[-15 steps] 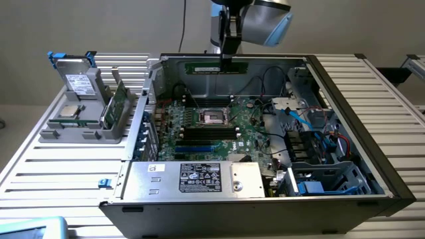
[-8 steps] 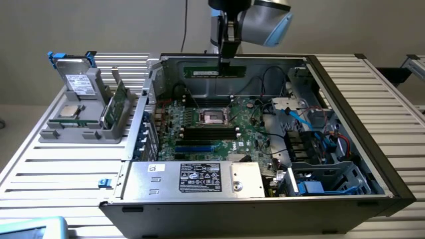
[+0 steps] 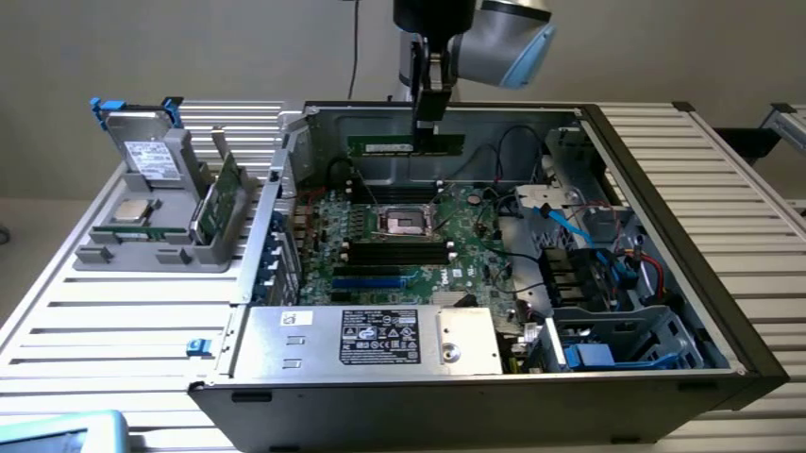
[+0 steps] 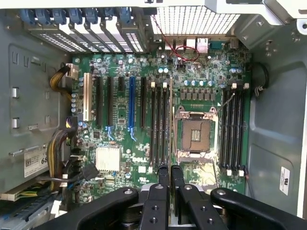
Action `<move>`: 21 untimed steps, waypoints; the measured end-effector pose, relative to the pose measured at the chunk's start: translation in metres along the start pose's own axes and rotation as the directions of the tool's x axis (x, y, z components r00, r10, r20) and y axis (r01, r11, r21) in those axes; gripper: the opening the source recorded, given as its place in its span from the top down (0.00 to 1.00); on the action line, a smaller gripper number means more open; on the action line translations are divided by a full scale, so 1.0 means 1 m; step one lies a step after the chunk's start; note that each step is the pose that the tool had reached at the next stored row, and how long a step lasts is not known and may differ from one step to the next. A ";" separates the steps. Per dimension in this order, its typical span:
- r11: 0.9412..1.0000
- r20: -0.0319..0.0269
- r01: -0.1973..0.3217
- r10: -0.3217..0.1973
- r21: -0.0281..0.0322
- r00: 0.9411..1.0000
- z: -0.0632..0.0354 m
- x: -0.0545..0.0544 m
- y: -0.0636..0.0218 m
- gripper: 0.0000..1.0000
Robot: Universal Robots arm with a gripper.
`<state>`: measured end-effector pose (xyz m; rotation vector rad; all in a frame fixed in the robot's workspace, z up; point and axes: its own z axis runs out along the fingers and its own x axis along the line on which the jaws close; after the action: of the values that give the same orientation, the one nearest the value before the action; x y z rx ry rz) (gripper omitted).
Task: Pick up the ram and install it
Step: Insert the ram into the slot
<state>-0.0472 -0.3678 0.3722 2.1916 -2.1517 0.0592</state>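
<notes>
Gripper point(image 3: 429, 123) clamped on ram point(image 3: 381, 144) | long axis level, ends toward exterior view's left and right (above motherboard point(image 3: 469, 241))

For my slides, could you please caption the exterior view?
Gripper holds the ram above the motherboard in the open case.

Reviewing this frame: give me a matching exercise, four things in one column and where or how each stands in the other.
Things:
1. ram
2. CPU socket
3. green circuit card
4. gripper

Places or states:
A. set in the motherboard
B. upright in the grey holder, on the exterior view's left
C. shut on the ram
D. held in the air over the motherboard

Pairs: 1-D, 2-A, 3-B, 4-C
</notes>
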 end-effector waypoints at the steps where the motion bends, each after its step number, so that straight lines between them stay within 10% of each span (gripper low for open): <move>1: 1.000 0.000 0.000 0.000 0.000 1.000 0.0006 0.000 0.0000 0.86; 21: 1.000 -0.002 0.000 0.000 -0.001 1.000 0.0257 0.002 0.0011 0.86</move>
<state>-0.0488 -0.3723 0.3468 2.1906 -2.1498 0.0605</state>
